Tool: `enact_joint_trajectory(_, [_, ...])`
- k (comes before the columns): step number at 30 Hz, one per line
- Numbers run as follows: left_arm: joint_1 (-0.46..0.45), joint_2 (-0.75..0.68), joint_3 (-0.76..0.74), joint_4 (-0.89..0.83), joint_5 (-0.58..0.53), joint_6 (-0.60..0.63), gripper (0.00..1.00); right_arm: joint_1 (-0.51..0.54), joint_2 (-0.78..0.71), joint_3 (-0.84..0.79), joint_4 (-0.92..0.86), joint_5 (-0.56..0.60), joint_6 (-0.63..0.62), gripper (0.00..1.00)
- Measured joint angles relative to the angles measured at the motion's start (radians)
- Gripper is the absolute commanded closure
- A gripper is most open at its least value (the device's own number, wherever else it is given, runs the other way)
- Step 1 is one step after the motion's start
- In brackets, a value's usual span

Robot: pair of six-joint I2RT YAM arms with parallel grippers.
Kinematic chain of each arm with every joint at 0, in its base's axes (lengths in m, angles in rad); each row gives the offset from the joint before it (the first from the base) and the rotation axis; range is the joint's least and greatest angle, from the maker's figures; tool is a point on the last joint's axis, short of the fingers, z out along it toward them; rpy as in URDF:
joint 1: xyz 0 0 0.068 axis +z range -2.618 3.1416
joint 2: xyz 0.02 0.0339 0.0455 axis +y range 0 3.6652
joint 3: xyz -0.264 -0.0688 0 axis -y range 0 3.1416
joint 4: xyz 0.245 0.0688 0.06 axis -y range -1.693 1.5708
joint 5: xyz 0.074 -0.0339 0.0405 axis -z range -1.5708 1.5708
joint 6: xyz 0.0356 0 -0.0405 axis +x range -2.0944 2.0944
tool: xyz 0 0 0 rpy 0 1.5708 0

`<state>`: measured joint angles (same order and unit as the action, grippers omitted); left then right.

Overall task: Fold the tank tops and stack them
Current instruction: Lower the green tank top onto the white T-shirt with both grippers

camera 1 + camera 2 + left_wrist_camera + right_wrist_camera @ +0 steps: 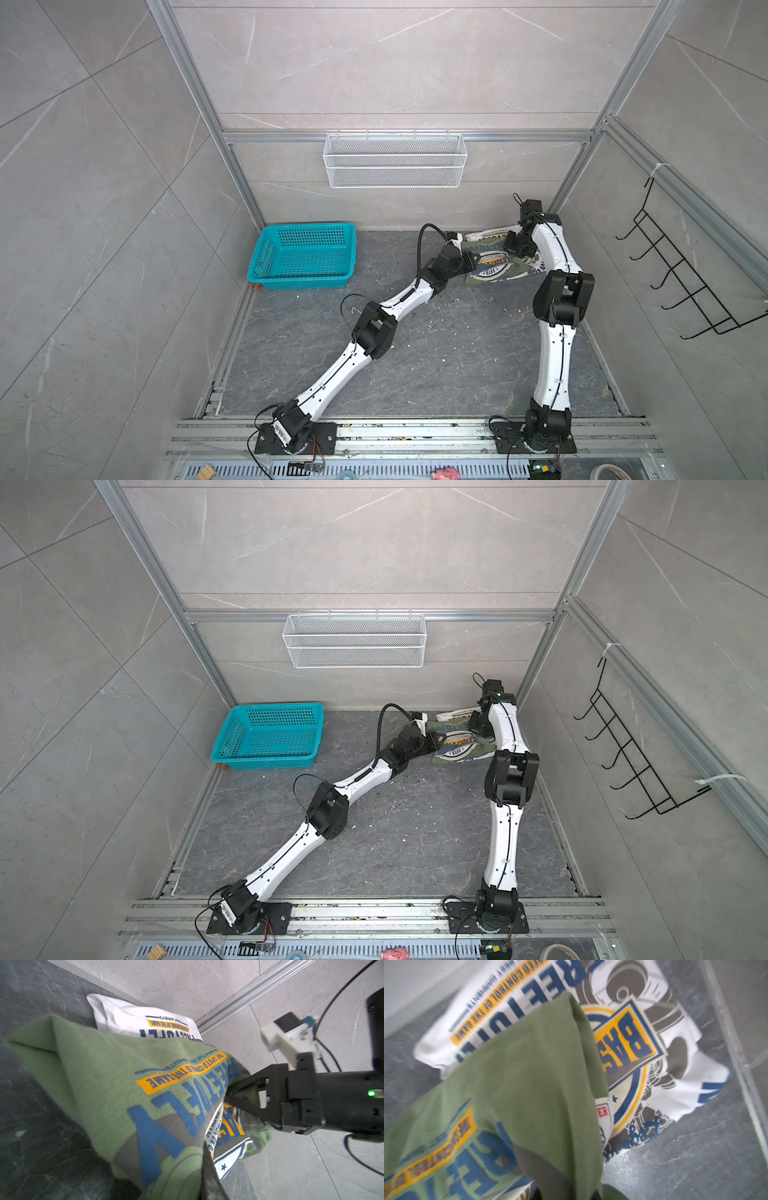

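1. Green tank top (492,272) held over white tank top (484,236), far right corner of table (415,353).
2. Left gripper (471,263) & right gripper (230,1096) both pinch its edges.
3. Step: stacking, prob. Next: lower it square on white, let go.

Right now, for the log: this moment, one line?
left gripper: shut on olive tank top | right gripper: same | white tank top: partly under it

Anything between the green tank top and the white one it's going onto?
Nothing visible. The left gripper and right gripper hold the green tank top partly over the white tank top, with no object between. The teal basket sits apart, off to the left.
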<state>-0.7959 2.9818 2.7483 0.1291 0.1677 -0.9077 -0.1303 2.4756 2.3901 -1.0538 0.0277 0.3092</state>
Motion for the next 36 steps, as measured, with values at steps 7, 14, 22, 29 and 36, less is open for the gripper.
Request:
enact_joint_trajectory(7, [0.008, -0.018, -0.115, -0.021, 0.012, 0.000, 1.00, 0.000, 0.088, 0.024, -0.057, -0.039, 0.043, 0.94])
enact_joint_trajectory(14, [0.031, -0.200, -0.387, -0.047, 0.032, 0.019, 1.00, 0.042, -0.033, -0.213, 0.011, -0.072, 0.069, 0.94])
enact_joint_trajectory(22, [0.063, -0.539, -0.899, -0.021, 0.036, 0.065, 1.00, 0.158, -0.250, -0.592, 0.145, -0.144, 0.104, 0.94])
enact_joint_trajectory(29, [0.070, -0.809, -1.238, -0.010, 0.033, 0.091, 1.00, 0.241, -0.433, -0.829, 0.217, -0.209, 0.134, 0.94])
enact_joint_trajectory(36, [0.070, -0.857, -1.184, -0.040, 0.043, 0.094, 1.00, 0.224, -0.520, -0.758, 0.195, -0.211, 0.136, 0.95])
